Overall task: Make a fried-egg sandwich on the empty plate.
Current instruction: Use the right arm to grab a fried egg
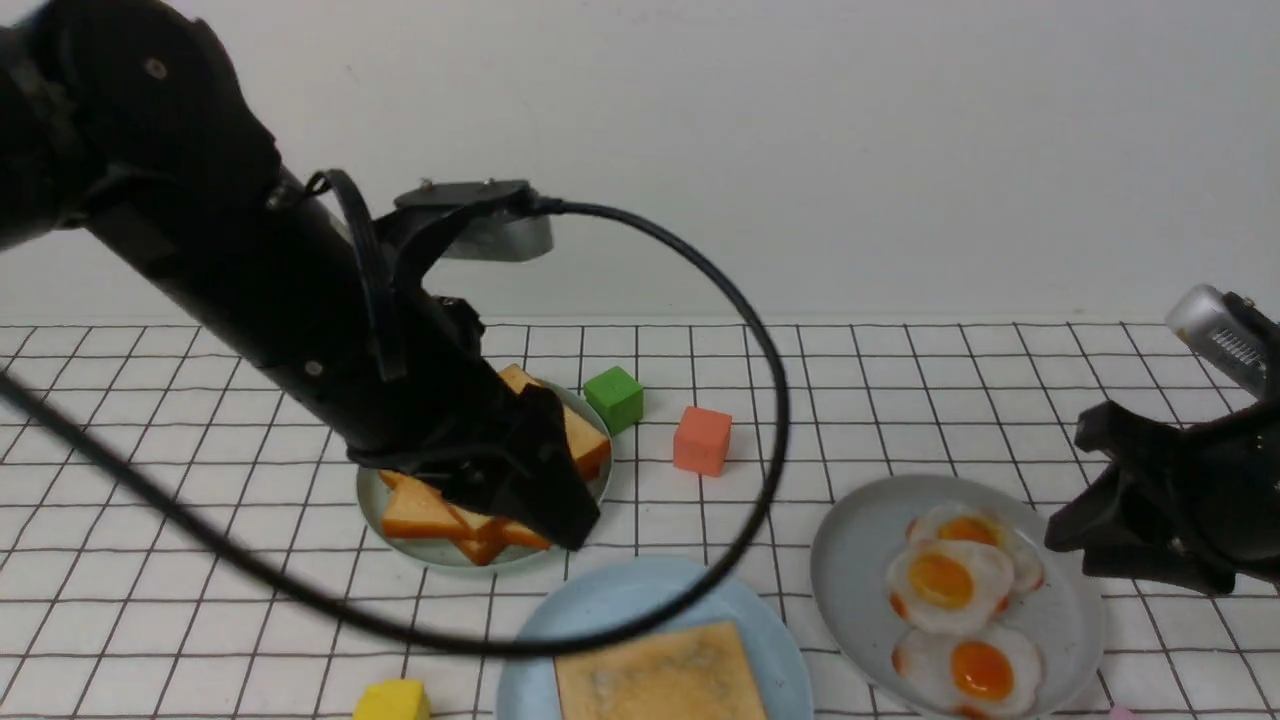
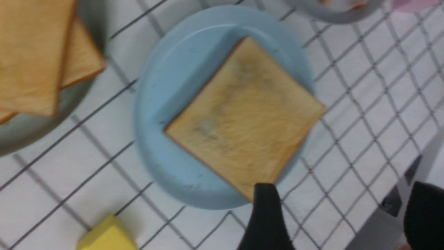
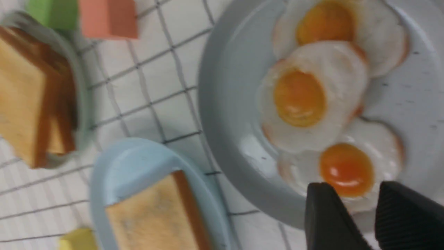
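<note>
Gridded cloth beneath one blue plate.

A: Toast slice — colour?
B: Golden-brown, greyish patches, on a pale blue plate.
A: Eggs?
B: White, orange yolks — grey plate.
A: Tabletop?
B: White, black grid lines.

From my feed, a plain pale grey wall rises directly behind the white tabletop with a black grid pattern; I see soft, even light across that wall.
</note>
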You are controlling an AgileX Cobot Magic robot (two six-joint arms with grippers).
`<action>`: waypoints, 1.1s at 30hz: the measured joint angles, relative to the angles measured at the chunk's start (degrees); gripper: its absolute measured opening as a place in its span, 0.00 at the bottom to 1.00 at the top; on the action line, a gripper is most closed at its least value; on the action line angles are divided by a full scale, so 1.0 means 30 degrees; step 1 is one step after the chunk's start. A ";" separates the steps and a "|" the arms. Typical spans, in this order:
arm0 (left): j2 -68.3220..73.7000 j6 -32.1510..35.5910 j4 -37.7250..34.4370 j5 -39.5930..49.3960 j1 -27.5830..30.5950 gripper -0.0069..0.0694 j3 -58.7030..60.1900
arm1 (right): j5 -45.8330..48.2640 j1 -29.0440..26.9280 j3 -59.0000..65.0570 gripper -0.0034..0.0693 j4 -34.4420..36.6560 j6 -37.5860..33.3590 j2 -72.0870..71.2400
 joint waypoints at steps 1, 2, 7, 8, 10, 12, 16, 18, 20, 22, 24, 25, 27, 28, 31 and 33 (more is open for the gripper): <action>-0.0496 0.0141 -0.0172 -0.0274 -0.0718 0.65 0.0206 | -0.0264 -0.0192 0.0363 0.39 0.1163 -0.1024 0.0087; -0.1041 0.0286 -0.0317 -0.0705 -0.1490 0.58 0.0534 | -0.0612 -0.0399 0.0815 0.40 0.2158 -0.1990 0.0233; -0.2411 0.0204 0.0173 -0.4646 -0.4496 0.22 0.2509 | -0.1950 -0.1059 0.2072 0.52 0.4450 -0.5024 0.1187; -0.2401 0.0043 0.0399 -0.5495 -0.4890 0.14 0.2863 | -0.2165 -0.1123 0.2089 0.55 0.4670 -0.5425 0.1426; -0.2369 -0.0113 0.0644 -0.6297 -0.5225 0.08 0.3196 | -0.2405 -0.1144 0.2089 0.59 0.5076 -0.5879 0.1674; -0.2149 -0.0317 0.0821 -0.7125 -0.5501 0.07 0.3484 | -0.2772 -0.1158 0.2089 0.63 0.6074 -0.6890 0.2388; -0.1965 -0.0400 0.0807 -0.7430 -0.5563 0.07 0.3508 | -0.2798 -0.1158 0.2089 0.64 0.7936 -0.8407 0.3706; -0.1965 -0.0400 0.0807 -0.7482 -0.5583 0.07 0.3508 | -0.2837 -0.1158 0.2089 0.64 0.9298 -0.9570 0.4559; -0.1965 -0.0415 0.0807 -0.7482 -0.5583 0.07 0.3508 | -0.2837 -0.1158 0.2089 0.63 1.0313 -1.0421 0.5078; -0.1965 -0.0415 0.0807 -0.7403 -0.5583 0.07 0.3508 | -0.2837 -0.1158 0.2089 0.63 1.1065 -1.1024 0.5427; -0.1965 -0.0415 0.0807 -0.7237 -0.5583 0.07 0.3508 | -0.2837 -0.1158 0.2089 0.63 1.1853 -1.1591 0.5789; -0.1965 -0.0415 0.0807 -0.7126 -0.5583 0.07 0.3508 | -0.2837 -0.1158 0.2089 0.63 1.2196 -1.1823 0.5943; -0.1965 -0.0415 0.0807 -0.7032 -0.5583 0.07 0.3508 | -0.2837 -0.1158 0.2072 0.63 1.2553 -1.1984 0.6137; -0.1965 -0.0415 0.0807 -0.6962 -0.5583 0.07 0.3508 | -0.2819 -0.1158 0.2072 0.63 1.3001 -1.2153 0.6395; -0.1965 -0.0415 0.0825 -0.6897 -0.5583 0.07 0.3508 | -0.2795 -0.1158 0.2072 0.61 1.3733 -1.2239 0.6879; -0.1965 -0.0415 0.0842 -0.6812 -0.5583 0.07 0.3508 | -0.2680 -0.1158 0.2012 0.57 1.4198 -1.2373 0.7128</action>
